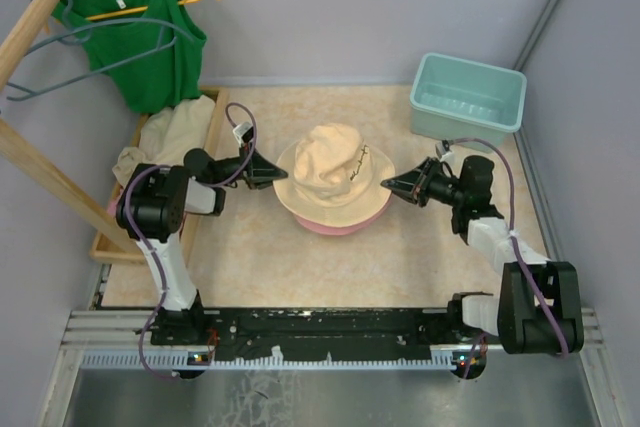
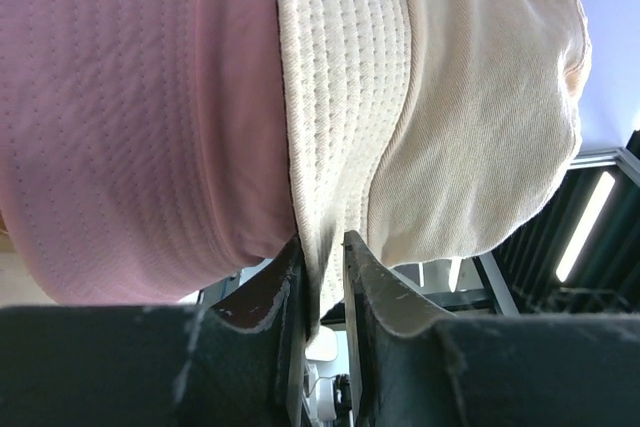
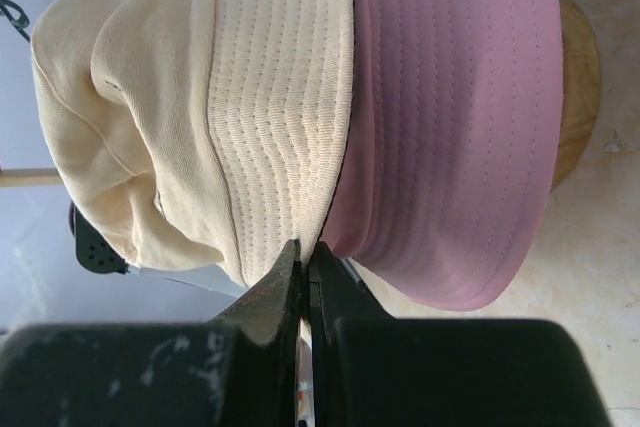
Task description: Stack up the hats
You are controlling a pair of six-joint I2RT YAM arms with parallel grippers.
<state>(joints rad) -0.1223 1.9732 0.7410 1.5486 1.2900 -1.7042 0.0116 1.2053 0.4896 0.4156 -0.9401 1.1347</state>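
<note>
Speckled tan tabletop (image 1: 300, 267), grey walls (image 1: 350, 7). Beige hat (image 1: 330, 162) sits on pink hat (image 1: 330, 228). Right hand (image 1: 385, 185) pinches its brim; left hand (image 1: 285, 175) stands narrowly parted around it.

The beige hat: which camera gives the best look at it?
The top external view. It shows the whole beige hat, crown, brim and dark mark, sitting on a pink hat. Both wrist views show only a close slice of its stitched brim and part of its crown.
</note>
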